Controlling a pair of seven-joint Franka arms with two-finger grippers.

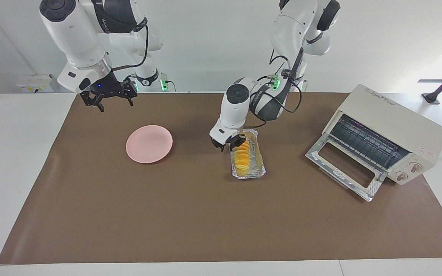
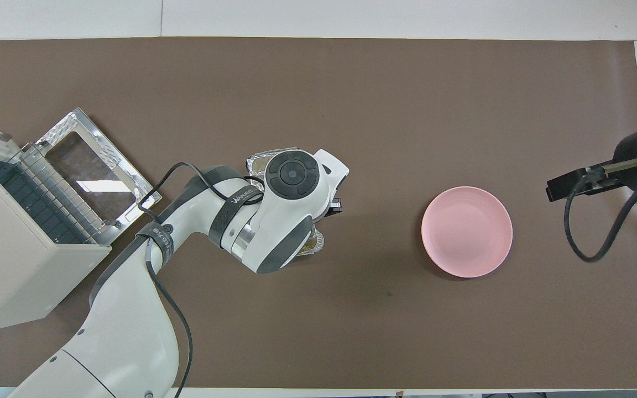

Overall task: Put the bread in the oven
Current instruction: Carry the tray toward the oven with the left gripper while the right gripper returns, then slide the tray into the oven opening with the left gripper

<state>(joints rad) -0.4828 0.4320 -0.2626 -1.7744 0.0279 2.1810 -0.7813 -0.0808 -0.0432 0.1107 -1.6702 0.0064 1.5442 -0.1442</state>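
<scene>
The left gripper (image 1: 231, 145) has its fingers pinched on the plate-side rim of the bread's (image 1: 243, 154) foil tray (image 1: 258, 173) beside the open oven (image 1: 391, 132). It should lift slowly (slices may fan apart). The right gripper (image 1: 106, 100), fingers wide, draws back from the plate.

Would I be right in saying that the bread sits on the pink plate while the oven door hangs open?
Not quite: the bread lies in the foil tray, not on the pink plate, which is bare, as the facing view shows. The left end effector is down at the tray's long side facing the plate. The oven door does hang open.
</scene>
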